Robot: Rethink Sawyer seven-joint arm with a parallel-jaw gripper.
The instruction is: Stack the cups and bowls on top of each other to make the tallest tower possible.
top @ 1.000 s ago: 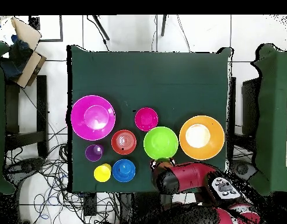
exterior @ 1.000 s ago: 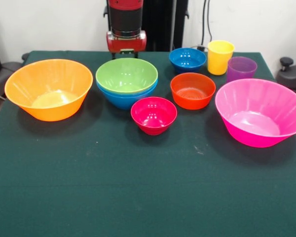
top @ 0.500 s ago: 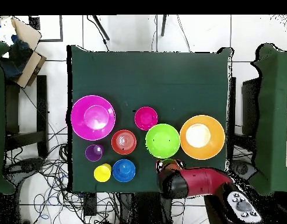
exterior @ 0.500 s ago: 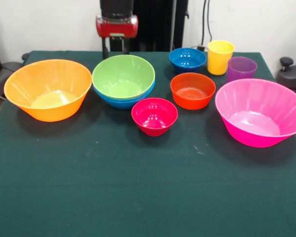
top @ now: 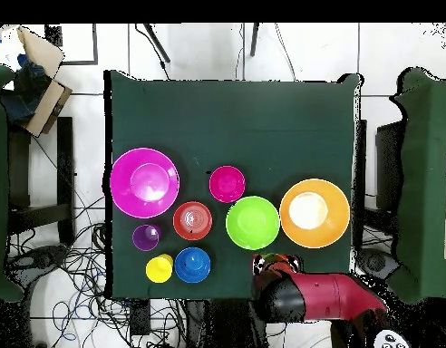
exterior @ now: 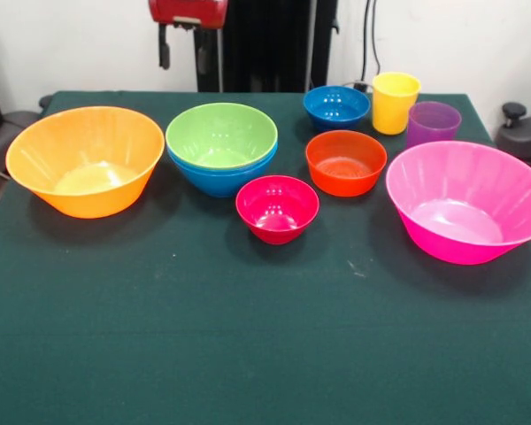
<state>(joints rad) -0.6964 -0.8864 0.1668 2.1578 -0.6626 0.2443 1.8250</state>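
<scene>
Overhead, the gripper point(exterior: 182, 46) hung empty with fingers spread at the table's robot-side edge, just behind the green bowl point(exterior: 221, 135) nested in a blue bowl point(exterior: 223, 180); 5 bowls, 2 cups stood apart.

The front view looks low across the dark green cloth-covered table point(exterior: 248, 354) toward twelve o'clock, fairly close. The overhead view looks straight down from farther off, sharing that table point(top: 236, 118), turned half round.
</scene>
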